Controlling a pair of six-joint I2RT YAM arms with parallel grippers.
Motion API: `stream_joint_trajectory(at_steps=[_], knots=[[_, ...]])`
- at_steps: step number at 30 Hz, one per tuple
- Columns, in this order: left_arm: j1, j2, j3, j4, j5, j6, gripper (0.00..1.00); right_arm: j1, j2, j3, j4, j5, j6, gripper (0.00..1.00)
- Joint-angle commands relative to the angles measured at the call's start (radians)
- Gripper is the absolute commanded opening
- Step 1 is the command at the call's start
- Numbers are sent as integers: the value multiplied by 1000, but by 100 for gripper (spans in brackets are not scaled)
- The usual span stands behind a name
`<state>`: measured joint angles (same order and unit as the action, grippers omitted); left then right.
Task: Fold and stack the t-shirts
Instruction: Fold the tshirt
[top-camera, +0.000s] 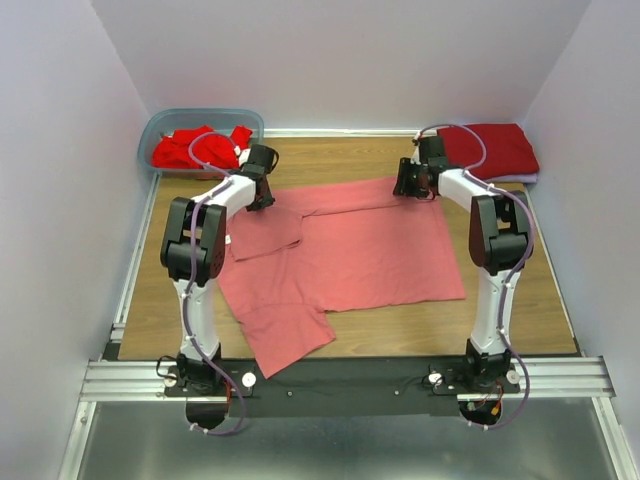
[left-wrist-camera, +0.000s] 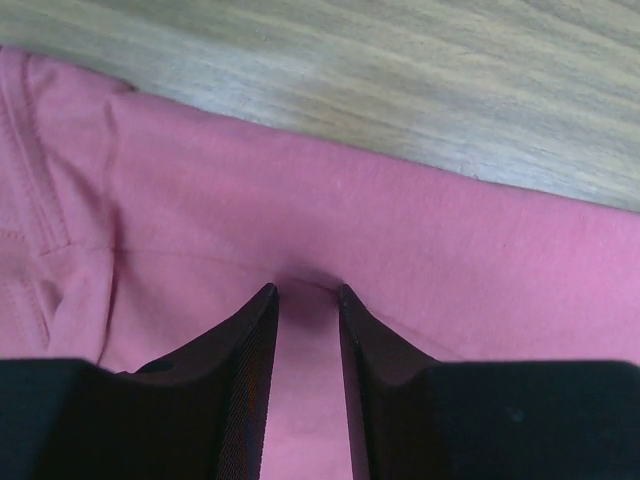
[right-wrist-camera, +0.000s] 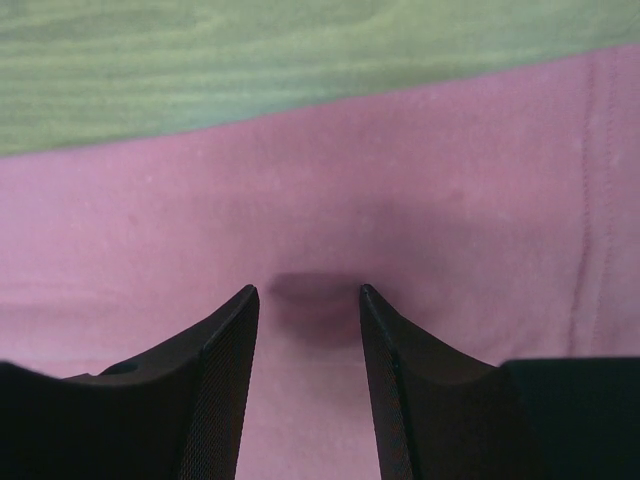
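A salmon-pink t-shirt (top-camera: 370, 250) lies spread on the wooden table, its left part folded over. My left gripper (top-camera: 262, 195) presses down on its far left edge; in the left wrist view (left-wrist-camera: 305, 290) the jaws stand a narrow gap apart with pink cloth (left-wrist-camera: 400, 230) puckered at the tips. My right gripper (top-camera: 408, 185) is at the shirt's far right corner; in the right wrist view (right-wrist-camera: 308, 290) it is open, tips on the pink cloth (right-wrist-camera: 450, 220). Bright red t-shirts (top-camera: 195, 150) lie crumpled in the tub. A darker crimson t-shirt (top-camera: 495, 150) lies folded at the far right.
The translucent blue-grey tub (top-camera: 200, 113) stands at the far left corner. White walls close in the table on three sides. Bare wood (top-camera: 400, 330) shows in front of the shirt and behind it (top-camera: 330, 155).
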<state>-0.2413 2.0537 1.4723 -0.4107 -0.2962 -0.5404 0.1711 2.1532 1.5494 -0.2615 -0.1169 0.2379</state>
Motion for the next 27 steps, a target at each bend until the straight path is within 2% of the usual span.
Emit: stream_joint_trajectory(at_steps=[1, 10, 15, 19, 22, 27], knots=[[8, 60, 66, -39, -31, 22, 38, -2, 65, 46, 1, 52, -18, 52], [34, 207, 242, -97, 3, 33, 37, -21, 163, 138, 5, 82, -11, 52], [45, 238, 322, -122, 0, 42, 38, -45, 166, 167, 4, 91, 6, 52], [45, 194, 312, -109, 26, 39, 43, -51, 122, 161, 4, 74, -9, 54], [43, 105, 235, -100, 54, 25, 48, -50, 45, 120, 2, 36, -22, 56], [42, -150, 85, -100, 63, -3, 52, -50, -143, -43, -4, -18, 17, 58]])
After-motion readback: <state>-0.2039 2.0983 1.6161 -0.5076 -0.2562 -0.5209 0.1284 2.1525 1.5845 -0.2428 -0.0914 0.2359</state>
